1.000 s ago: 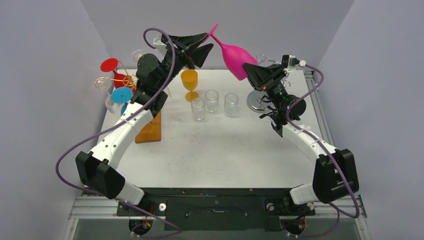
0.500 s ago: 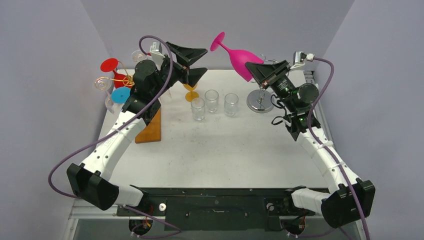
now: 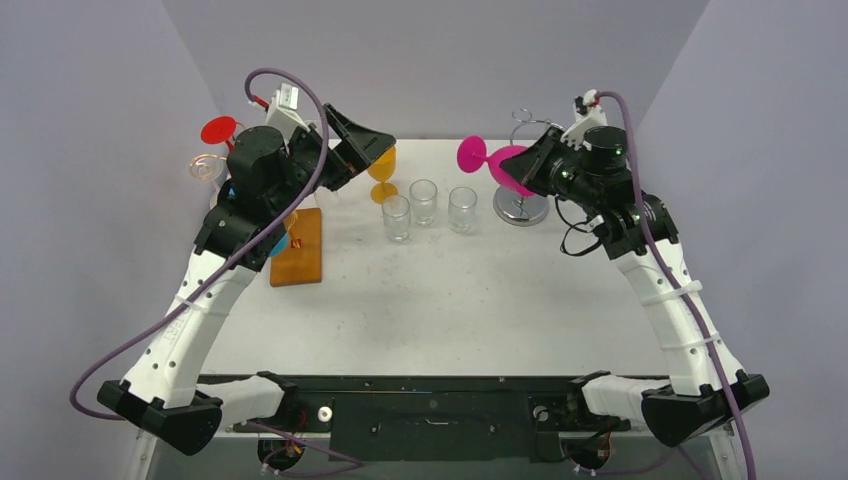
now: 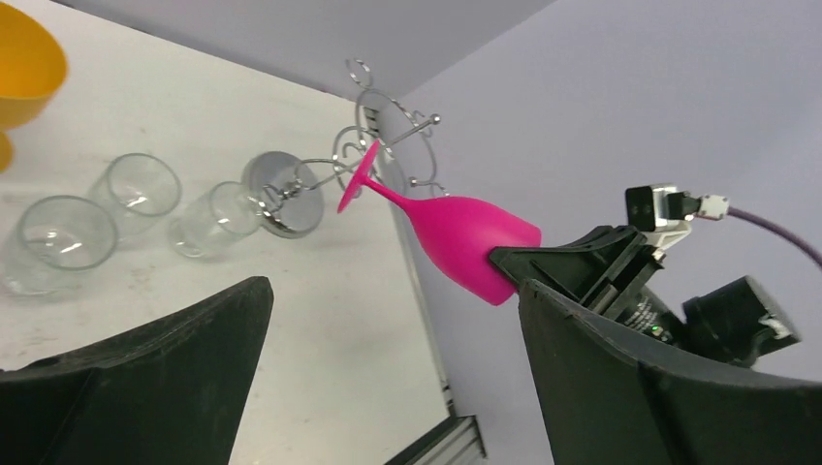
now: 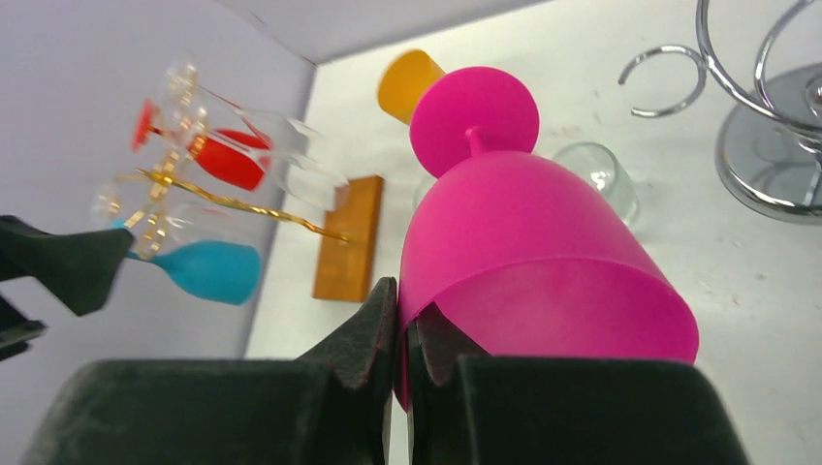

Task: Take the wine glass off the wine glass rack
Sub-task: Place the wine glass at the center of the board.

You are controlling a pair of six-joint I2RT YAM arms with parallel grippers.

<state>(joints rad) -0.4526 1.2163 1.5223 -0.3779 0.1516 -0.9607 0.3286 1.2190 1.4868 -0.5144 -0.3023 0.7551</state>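
The pink wine glass (image 3: 503,168) hangs tilted in the air, foot pointing left, over the back right of the table. My right gripper (image 3: 532,166) is shut on its bowl rim, one finger inside and one outside (image 5: 405,291). In the left wrist view the glass (image 4: 465,237) lies well beyond my left gripper (image 4: 393,291), which stands open and holds nothing. That left gripper (image 3: 372,152) hovers near the orange goblet. The gold wire wine glass rack on a wooden base (image 3: 298,247) at the left carries a red glass (image 3: 218,130), a blue glass (image 5: 208,269) and clear ones.
A silver wire rack (image 3: 522,205) on a round base stands just under and right of the pink glass. An orange goblet (image 3: 381,170) and three clear tumblers (image 3: 424,200) stand in the middle back. Walls close in on both sides.
My left gripper opened, let go of the pink glass's foot and pulled back left. The right arm swung the glass down and right, towards the silver rack.
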